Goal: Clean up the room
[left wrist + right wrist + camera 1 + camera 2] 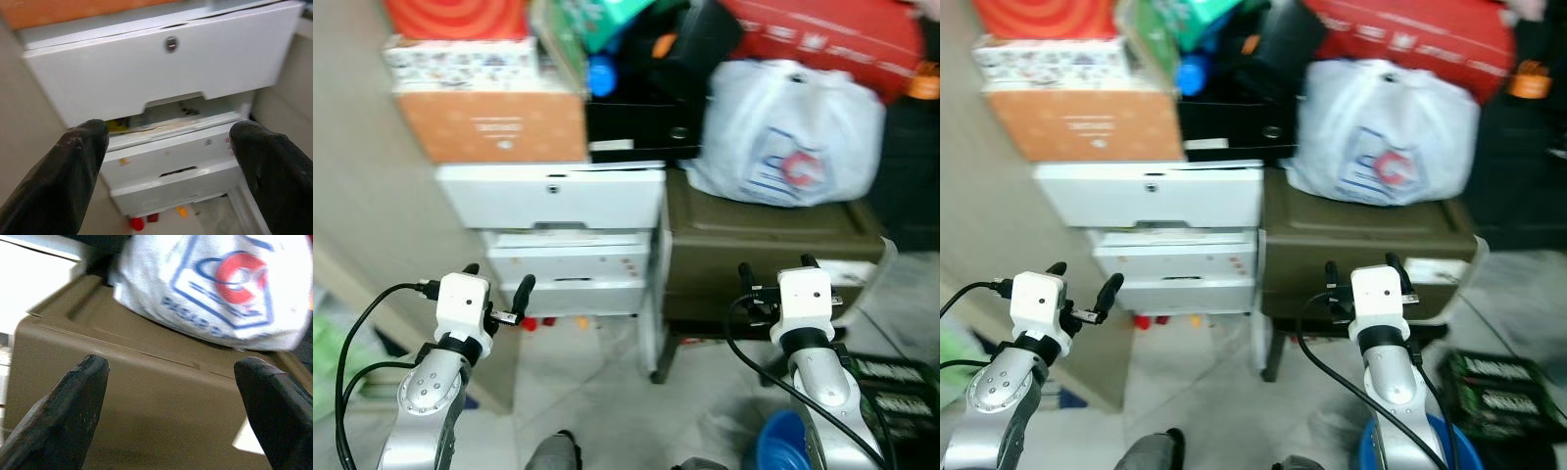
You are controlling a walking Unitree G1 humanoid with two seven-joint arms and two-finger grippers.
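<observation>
A white drawer unit stands ahead, its middle drawer slightly ajar. Beside it on the right is an olive-brown storage box with a white plastic bag printed in blue and red resting on top. Small red and orange bits lie on the floor under the drawers. My left gripper is raised before the lower drawers, open and holding nothing. My right gripper is held up in front of the brown box, open and holding nothing too.
An orange carton, a patterned box and red, green and black items are stacked on the drawer unit. A blue bucket and a black crate sit on the floor at right. A beige wall runs along the left.
</observation>
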